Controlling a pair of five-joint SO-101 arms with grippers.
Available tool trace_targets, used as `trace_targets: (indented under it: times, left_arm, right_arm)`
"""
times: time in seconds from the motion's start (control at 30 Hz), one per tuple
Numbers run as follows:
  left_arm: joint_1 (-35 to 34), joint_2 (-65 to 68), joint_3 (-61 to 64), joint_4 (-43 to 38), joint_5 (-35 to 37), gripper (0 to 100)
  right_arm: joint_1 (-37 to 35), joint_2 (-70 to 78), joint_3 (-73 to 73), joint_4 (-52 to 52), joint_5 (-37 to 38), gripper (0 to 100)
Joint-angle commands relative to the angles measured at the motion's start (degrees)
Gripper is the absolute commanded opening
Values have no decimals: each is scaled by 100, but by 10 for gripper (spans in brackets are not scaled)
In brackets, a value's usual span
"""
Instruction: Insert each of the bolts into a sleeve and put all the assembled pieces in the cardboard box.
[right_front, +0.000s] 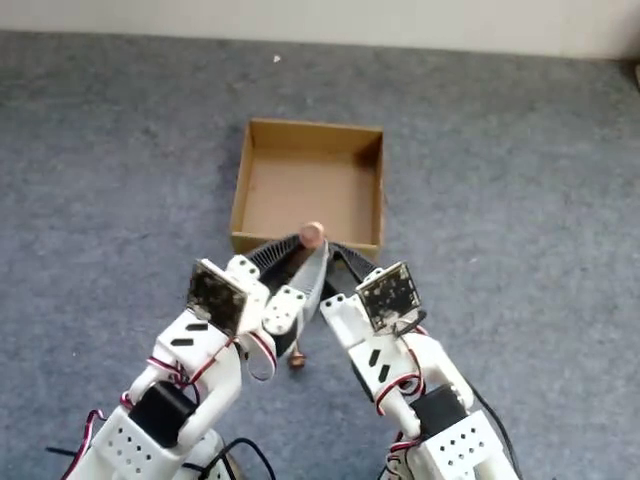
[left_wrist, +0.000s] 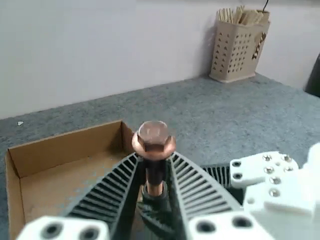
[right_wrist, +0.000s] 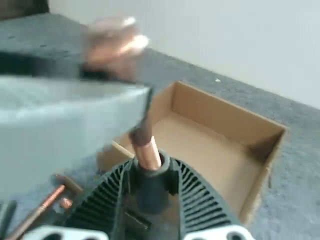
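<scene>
My left gripper is pinching the shiny copper metal bolt with the six-sided head. Its black ribbed fingers press on the shaft from both sides. The bolt stands up with its head on top, so the thin end points down, ready to go in.

My right gripper is squeezed around the short dark tube-shaped sleeve. It holds the sleeve with the hole facing up, right under the bolt. In the right wrist view the copper shaft meets the top of the sleeve. I think the tip is just going in, but I cannot tell how deep.

Both grippers meet in the air by the front wall of the open brown cardboard box. I think that spot is handy, because the finished piece then has a short trip into the box. I see no pieces in the box.

Another long copper bolt lies on the grey carpet near my arms, waiting its turn.
</scene>
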Motion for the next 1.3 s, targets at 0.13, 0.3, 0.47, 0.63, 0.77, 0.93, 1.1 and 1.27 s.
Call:
trace_targets:
  times: [0.13, 0.3, 0.47, 0.63, 0.77, 0.93, 1.1, 1.27]
  left_arm:
    - [189, 57, -479, 738, -123, 120]
    - [163, 13, -514, 879, -396, 116]
    - [4, 4, -1086, 1873, -853, 115]
    - [-1095, 4, -1332, 2295, -853, 115]
    - [-2343, 4, -1288, 2611, -853, 114]
    - [-3477, -4, -1226, 3007, -862, 33]
    - [-3969, -4, -541, 2980, -862, 6]
    - [-4259, -4, 215, 2523, -862, 6]
  right_arm:
    - [145, -1464, 101, 453, 18, 5]
    - [145, -1349, 127, 462, 18, 5]
    - [154, -1349, 154, 462, 35, 5]
    - [163, -1341, 171, 488, 44, 5]
    - [163, -1288, 171, 673, 53, 5]
    - [145, -1288, 119, 1393, 62, 5]
    - [163, -1279, 101, 1842, 519, 5]
    - [224, -1270, 4, 1842, 642, 5]
